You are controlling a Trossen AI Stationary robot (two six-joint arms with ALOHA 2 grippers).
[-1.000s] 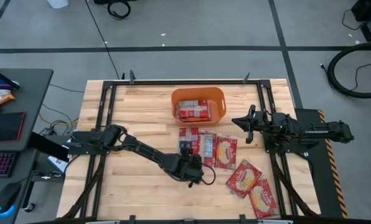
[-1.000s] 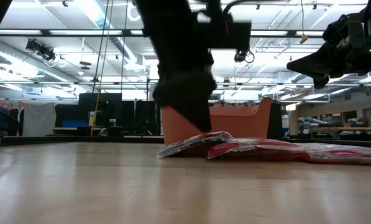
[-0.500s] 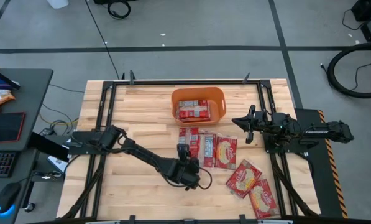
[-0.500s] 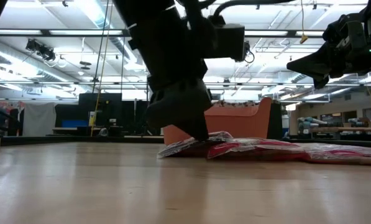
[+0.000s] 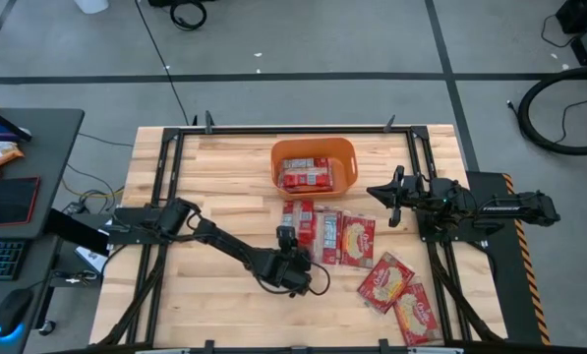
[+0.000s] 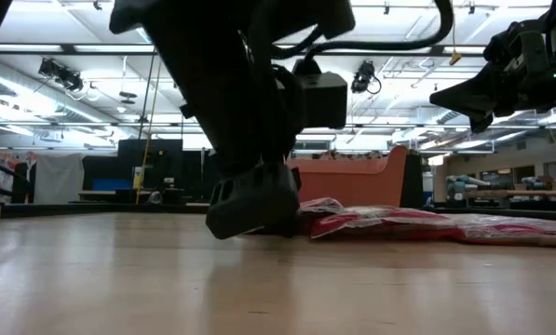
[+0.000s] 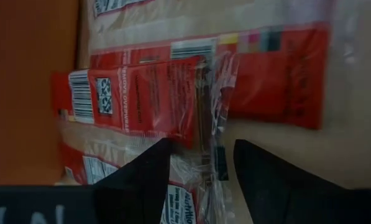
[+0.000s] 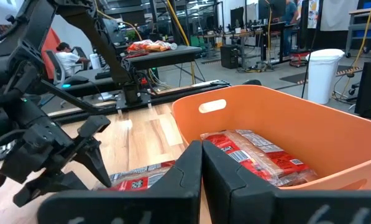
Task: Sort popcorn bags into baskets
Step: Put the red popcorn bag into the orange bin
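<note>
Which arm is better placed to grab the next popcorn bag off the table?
Left. The left gripper is down at the nearest popcorn bag, fingers open around its edge. The right gripper hangs shut, raised beside the orange basket.

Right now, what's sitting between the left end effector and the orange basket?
In the high view, the label-side popcorn bag lies between the left end effector and the orange basket; the end effector is low at that bag's near edge.

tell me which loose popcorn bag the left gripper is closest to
The left gripper is at the bag at the left end of the row below the orange basket, label side up; the others lie farther right.
</note>
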